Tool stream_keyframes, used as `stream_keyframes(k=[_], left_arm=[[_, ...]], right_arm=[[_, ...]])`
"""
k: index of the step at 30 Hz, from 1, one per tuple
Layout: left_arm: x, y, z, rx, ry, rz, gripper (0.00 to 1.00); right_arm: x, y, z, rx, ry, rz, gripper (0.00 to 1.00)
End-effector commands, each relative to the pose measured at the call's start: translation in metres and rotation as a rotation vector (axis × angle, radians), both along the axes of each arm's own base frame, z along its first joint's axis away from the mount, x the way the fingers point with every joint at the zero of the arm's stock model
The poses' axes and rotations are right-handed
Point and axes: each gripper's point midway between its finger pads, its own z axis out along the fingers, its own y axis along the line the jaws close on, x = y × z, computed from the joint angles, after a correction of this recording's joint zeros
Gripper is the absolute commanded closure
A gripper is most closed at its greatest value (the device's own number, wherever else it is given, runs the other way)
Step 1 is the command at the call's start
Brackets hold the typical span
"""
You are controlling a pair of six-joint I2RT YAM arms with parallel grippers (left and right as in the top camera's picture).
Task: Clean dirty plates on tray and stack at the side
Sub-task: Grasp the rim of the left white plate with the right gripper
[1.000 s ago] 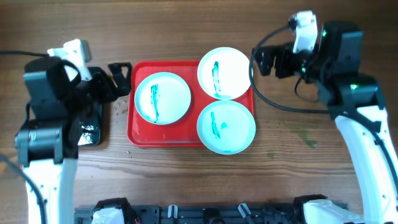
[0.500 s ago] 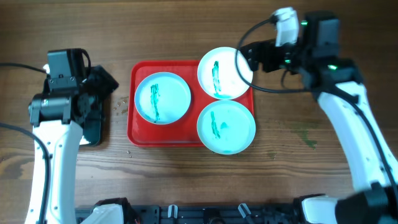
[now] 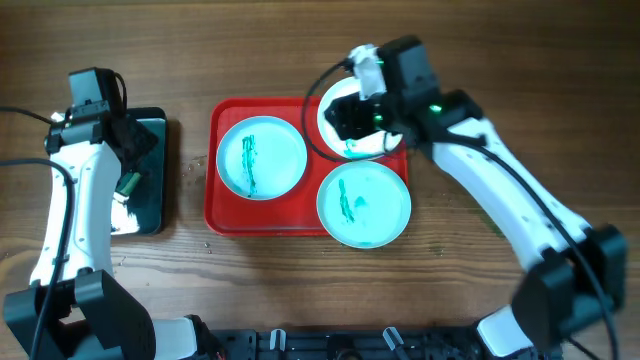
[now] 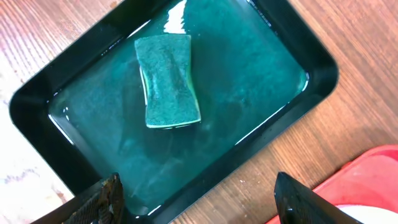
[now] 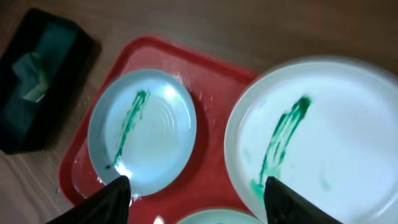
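The right gripper (image 5: 202, 202) is spread wide and nothing is held. It is poised above the far-right plate (image 5: 323, 149), whose teal smear is shown whole only in the right wrist view; overhead it is partly covered by the arm. The left plate (image 3: 262, 157) and near plate (image 3: 363, 203), both smeared, are set in the red tray (image 3: 214, 215). The left gripper (image 4: 199, 202), likewise wide open and empty, is held above the black tray (image 4: 323, 68), where teal liquid and a green sponge (image 4: 168, 81) are shown by the left wrist view.
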Motion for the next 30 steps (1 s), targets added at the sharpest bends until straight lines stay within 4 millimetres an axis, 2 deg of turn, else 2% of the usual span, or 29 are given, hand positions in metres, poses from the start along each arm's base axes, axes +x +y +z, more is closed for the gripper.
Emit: stream_keyframes(k=[1,5,6,8,11,13,15,20,23,28,30], left_arm=[[-0.003,0.0,0.001,-0.008,0.016,-0.019,0.25],[-0.002,-0.003,0.0,-0.024,0.015,-0.024,0.22],[-0.002,-0.003,0.0,-0.024,0.015,-0.024,0.22],[-0.002,-0.003,0.0,-0.023,0.014,-0.023,0.21],[-0.002,-0.003,0.0,-0.024,0.013,-0.02,0.21],[-0.002,-0.003,0.0,-0.025,0.011,-0.013,0.21],[-0.003,-0.003,0.0,-0.031,0.007,0.004,0.19],[-0.003,-0.003,0.0,-0.031,0.01,0.004,0.18],[-0.003,-0.003,0.0,-0.031,0.01,0.004,0.18],[-0.003,-0.003,0.0,-0.031,0.011,0.004,0.19],[-0.005,-0.003,-0.001,-0.033,0.019,0.005,0.22]], right_arm=[[0.006,0.036,-0.024,-0.006,0.163,0.005,0.33],[0.004,0.06,-0.062,-0.066,0.308,-0.01,0.4],[0.002,0.064,-0.075,-0.07,0.351,-0.047,0.48],[0.0,0.068,-0.09,-0.084,0.383,-0.088,0.54],[-0.001,0.071,-0.113,-0.162,0.37,-0.163,0.55],[0.0,0.074,-0.118,-0.186,0.34,-0.169,0.58],[0.006,0.068,-0.125,-0.227,0.308,-0.214,0.62],[0.013,0.057,-0.14,-0.293,0.28,-0.258,0.64],[0.013,0.061,-0.151,-0.288,0.292,-0.237,0.66],[0.01,0.064,-0.157,-0.287,0.306,-0.231,0.77],[0.005,0.066,-0.157,-0.286,0.319,-0.233,0.87]])
